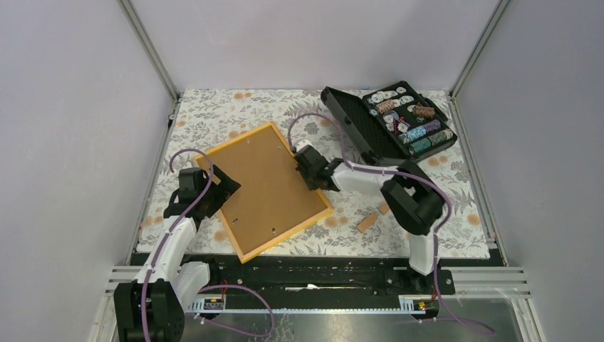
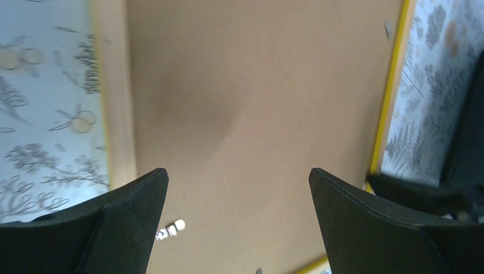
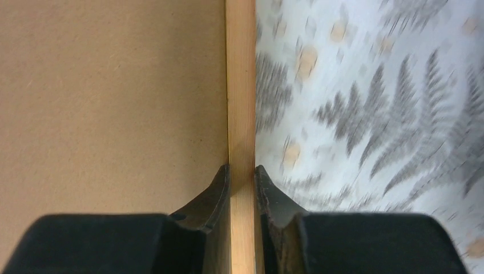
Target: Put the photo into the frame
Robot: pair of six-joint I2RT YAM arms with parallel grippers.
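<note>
Board side up, the frame (image 1: 263,191) lay flat and turned diagonally on the bench (image 1: 441,214). Its near corner came close to the black rail along the bench's front edge, and its far corner pointed toward the back wall.

The right claw (image 3: 242,177) was pinched narrow on the frame's right-hand border. One finger sat on the brown board side and the other on the outer side, over the fern-patterned cloth.

The left claw (image 2: 237,174) stood wide open above the frame's left part, gripping nothing. From its wrist view the brown board filled the gap between the fingers, with the yellow borders showing at either side.

Bare patterned cloth lay beyond the frame's far corner and along its right edge. A small wooden block (image 1: 367,222) rested near the right arm, apart from the frame. An open black case (image 1: 388,121) of chips occupied the far right corner, well apart from the frame.
</note>
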